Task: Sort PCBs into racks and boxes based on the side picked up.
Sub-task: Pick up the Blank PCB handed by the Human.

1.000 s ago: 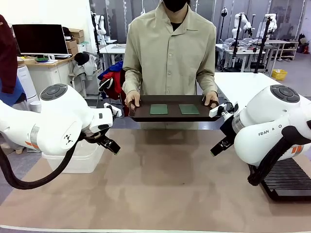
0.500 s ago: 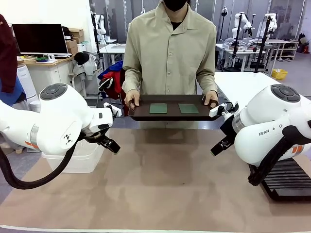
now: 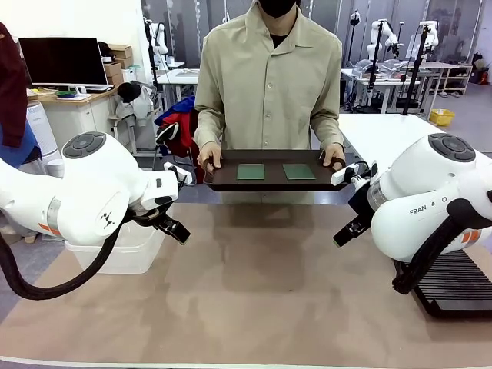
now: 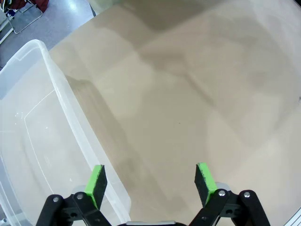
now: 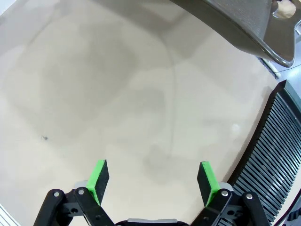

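A person [image 3: 267, 77] stands at the far side of the table [image 3: 254, 292] and holds a tray [image 3: 270, 183] above its far edge, one hand [image 3: 209, 157] at the left end and the other hand [image 3: 334, 157] at the right end. Two boards lie flat on the tray, side by side and apart: one board [image 3: 250, 172] left of the middle, the other board [image 3: 298, 172] right of it. A tub [image 3: 115, 257] sits at the table's left edge, partly behind the left arm. In the left wrist view the left gripper [image 4: 150, 175] hangs over the table just beside the tub's rim. A rack [image 3: 457, 284] lies at the right side, toward the near edge, below the right arm. The right gripper [image 5: 153, 176] hangs over bare table between the rack and the tray.
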Controlling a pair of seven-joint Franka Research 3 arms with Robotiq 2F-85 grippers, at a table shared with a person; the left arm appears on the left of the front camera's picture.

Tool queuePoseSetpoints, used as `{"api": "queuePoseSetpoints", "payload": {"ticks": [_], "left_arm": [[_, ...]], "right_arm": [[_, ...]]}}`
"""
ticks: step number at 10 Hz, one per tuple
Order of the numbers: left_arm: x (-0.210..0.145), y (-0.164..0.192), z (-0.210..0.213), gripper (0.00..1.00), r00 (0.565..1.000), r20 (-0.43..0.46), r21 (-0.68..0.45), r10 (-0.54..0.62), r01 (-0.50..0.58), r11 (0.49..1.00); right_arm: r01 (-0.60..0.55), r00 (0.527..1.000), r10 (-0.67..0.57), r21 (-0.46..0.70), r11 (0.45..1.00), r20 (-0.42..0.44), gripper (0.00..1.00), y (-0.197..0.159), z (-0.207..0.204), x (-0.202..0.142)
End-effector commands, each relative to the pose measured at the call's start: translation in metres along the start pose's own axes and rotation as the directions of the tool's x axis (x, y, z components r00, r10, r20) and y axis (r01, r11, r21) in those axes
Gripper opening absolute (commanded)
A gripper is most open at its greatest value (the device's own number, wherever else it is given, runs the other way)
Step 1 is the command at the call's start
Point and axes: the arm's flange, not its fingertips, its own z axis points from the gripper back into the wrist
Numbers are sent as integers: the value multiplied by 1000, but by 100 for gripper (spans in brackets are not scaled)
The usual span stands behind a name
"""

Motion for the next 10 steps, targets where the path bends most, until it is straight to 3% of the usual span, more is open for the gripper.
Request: {"api": "queuePoseSetpoints", "payload": {"ticks": [1,3,6,8,10], "left_arm": [[0,0,0,100,1000,0,0,0,0,1000],[-6,21,21,100,994,-48,-128,-94,87,988],[-8,13,55,100,981,-49,-275,-187,167,947],[0,10,82,100,957,-32,-322,-289,264,909],[2,9,114,100,935,47,-300,-352,349,888]], "right_arm": [[0,1000,0,0,1000,0,100,0,0,0],[21,1000,-20,54,998,-15,100,15,0,-7],[17,993,4,181,983,-115,100,13,44,0],[-8,990,37,212,977,-133,100,8,74,17],[-53,991,85,289,956,-98,100,-6,113,28]]}}
